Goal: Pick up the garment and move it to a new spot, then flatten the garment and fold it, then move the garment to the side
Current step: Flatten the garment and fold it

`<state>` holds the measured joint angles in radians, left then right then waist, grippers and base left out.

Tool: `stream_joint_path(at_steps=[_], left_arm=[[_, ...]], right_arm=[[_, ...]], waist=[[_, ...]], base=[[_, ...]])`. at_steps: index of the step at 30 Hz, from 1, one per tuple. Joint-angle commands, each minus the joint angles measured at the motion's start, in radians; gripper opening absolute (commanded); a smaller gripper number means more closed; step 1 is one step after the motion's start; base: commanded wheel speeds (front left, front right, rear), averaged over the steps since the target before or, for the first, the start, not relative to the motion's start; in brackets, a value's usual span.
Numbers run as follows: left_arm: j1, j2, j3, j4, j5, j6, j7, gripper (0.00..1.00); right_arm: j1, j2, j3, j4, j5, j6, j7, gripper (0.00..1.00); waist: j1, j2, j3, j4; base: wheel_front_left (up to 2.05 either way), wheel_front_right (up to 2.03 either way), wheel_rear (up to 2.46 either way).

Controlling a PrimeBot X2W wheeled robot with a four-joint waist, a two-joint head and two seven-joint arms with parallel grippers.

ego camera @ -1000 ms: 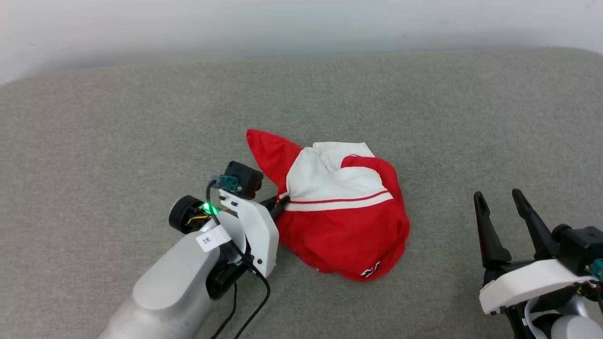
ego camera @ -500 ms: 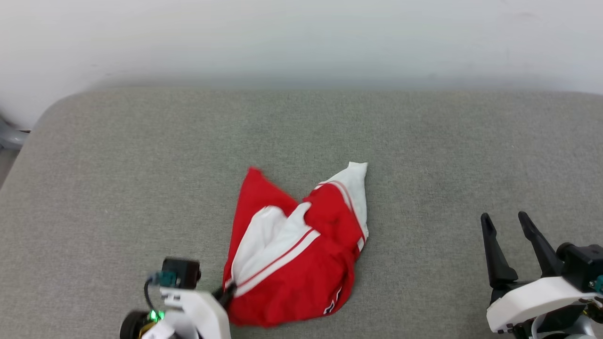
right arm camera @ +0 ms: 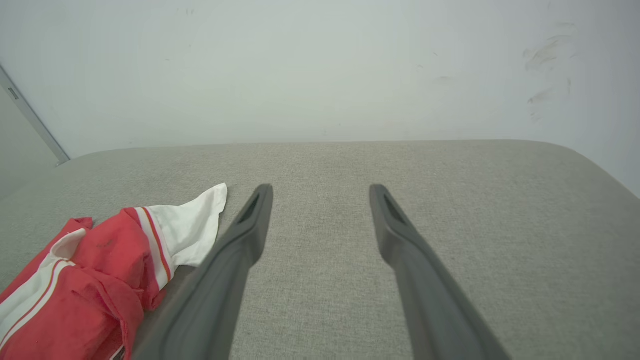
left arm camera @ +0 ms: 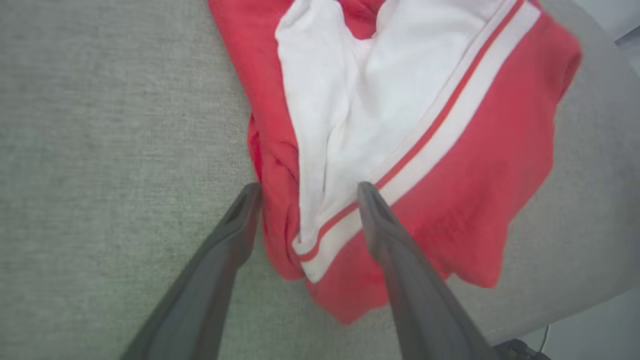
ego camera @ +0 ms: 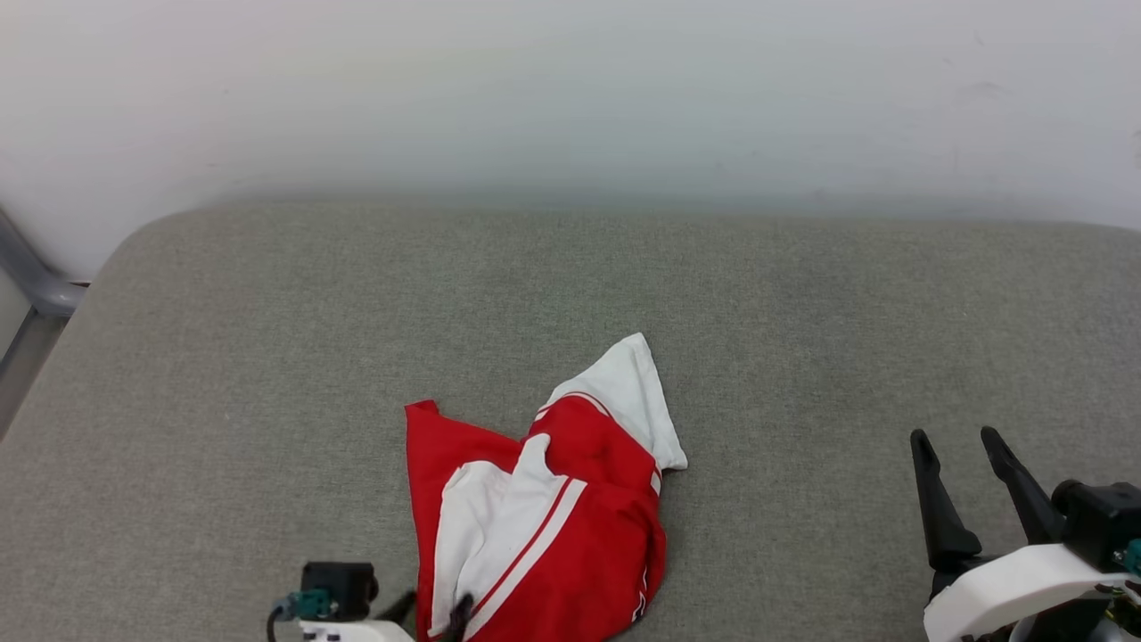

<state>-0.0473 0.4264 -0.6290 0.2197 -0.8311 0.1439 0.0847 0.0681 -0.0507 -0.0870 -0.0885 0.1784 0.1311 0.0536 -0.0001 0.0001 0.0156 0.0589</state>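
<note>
- The garment (ego camera: 553, 526) is soft, bright red cloth with white panels and white-and-red stripe trim. It lies crumpled in a loose heap on the near middle of the table (ego camera: 267, 357), one white sleeve end sticking up and away from me in a point.
- The table has a grey, coarse-woven cover with a rounded far edge. A plain pale wall (ego camera: 570, 89) stands behind it, and a grey metal bar (ego camera: 27, 276) is at its far left corner.
- I count one garment and two hands, each with two long, dark, tapering fingers.
- My left hand (left arm camera: 307, 187) is spread wide and grips nothing. Its fingers straddle the garment's near edge, one beside the red fold over the table, the other over the stripe trim. I cannot tell whether either one touches the cloth.
- My right hand (ego camera: 956, 441) is released too, empty, and well apart from the garment on its right.
- The head view's bottom edge cuts off most of my left hand and the garment's near hem. The small white marks there are too small to read, and the folds hide the collar.
</note>
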Motion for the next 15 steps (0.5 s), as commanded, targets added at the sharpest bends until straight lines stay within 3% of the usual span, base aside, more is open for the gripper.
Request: stream_joint_path(at_steps=[1,12,15], left_arm=[[-0.015,0.006,0.016,-0.021,0.025,0.016,-0.046,1.0],[-0.074,0.02,0.089,-0.141,0.196,0.066,-0.329,1.0],[-0.091,0.011,0.111,-0.185,0.236,0.072,-0.345,1.0]], right_arm=[[0.016,0.001,-0.004,-0.006,0.003,-0.001,0.006,1.0],[0.019,0.001,-0.031,-0.009,0.005,-0.001,0.038,1.0],[-0.011,0.001,-0.035,0.012,0.017,-0.001,0.065,1.0]], waist=[[0.0001,-0.0001,-0.006,-0.001],[0.0001,-0.0001,-0.009,0.012],[0.0001,-0.0001,0.007,0.029]], base=[[0.0,0.0,0.0],[0.0,0.0,0.0],[0.0,0.0,0.0]])
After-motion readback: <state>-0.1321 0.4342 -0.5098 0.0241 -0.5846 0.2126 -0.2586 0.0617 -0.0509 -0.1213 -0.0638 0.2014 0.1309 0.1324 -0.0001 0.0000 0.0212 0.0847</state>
